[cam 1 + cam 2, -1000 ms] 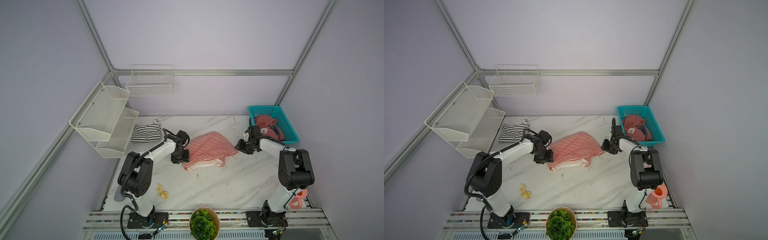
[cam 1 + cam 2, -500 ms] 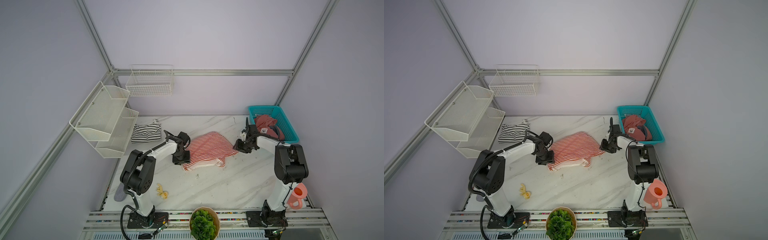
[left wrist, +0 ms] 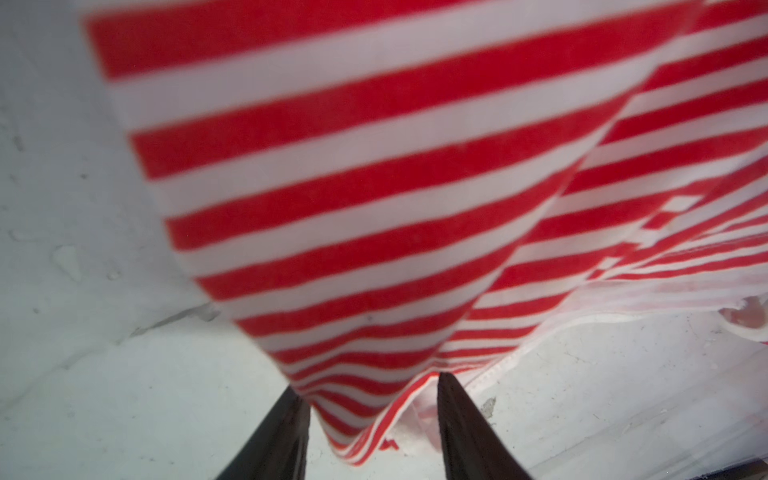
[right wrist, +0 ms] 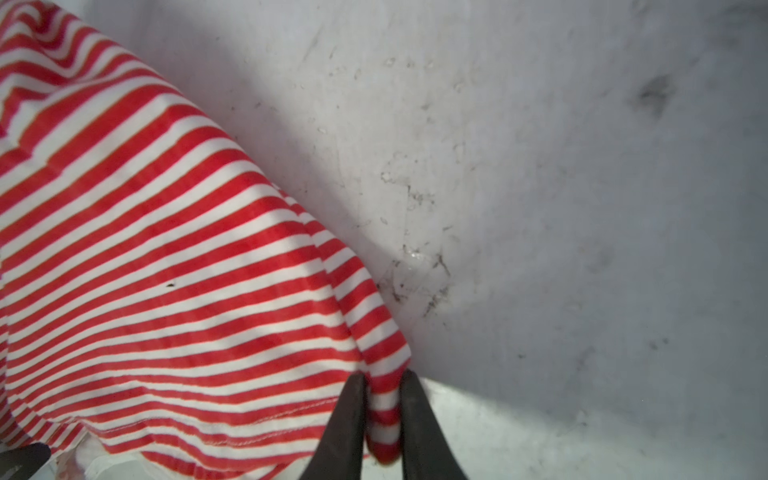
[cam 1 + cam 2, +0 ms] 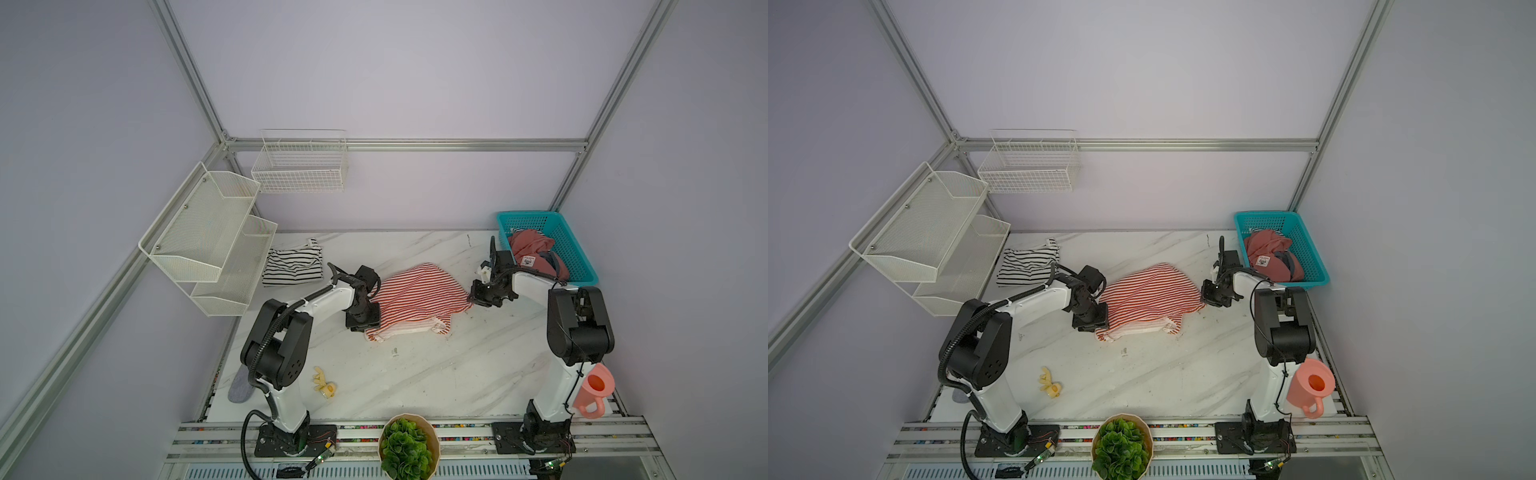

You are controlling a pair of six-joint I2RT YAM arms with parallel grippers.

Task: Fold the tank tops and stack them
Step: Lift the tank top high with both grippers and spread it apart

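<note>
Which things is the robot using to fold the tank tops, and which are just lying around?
For the job: red-striped tank top, black-striped tank top, left gripper, right gripper.
Just lying about: blue basket, dusty-red garment, pink jug, potted plant, yellow object, white shelves.

Red-striped top (image 5: 415,297) rumpled centrally; black-striped top (image 5: 293,266) seemingly folded, back-left.

Readable text, labels, numbers: none that you can make out. One candidate entry: a small white patch (image 5: 528,261) on the dusty-red garment (image 5: 524,245) lying in the teal basket (image 5: 575,249), seen in both top views. It bears a dark mark or lettering, too small for you to read.
</note>
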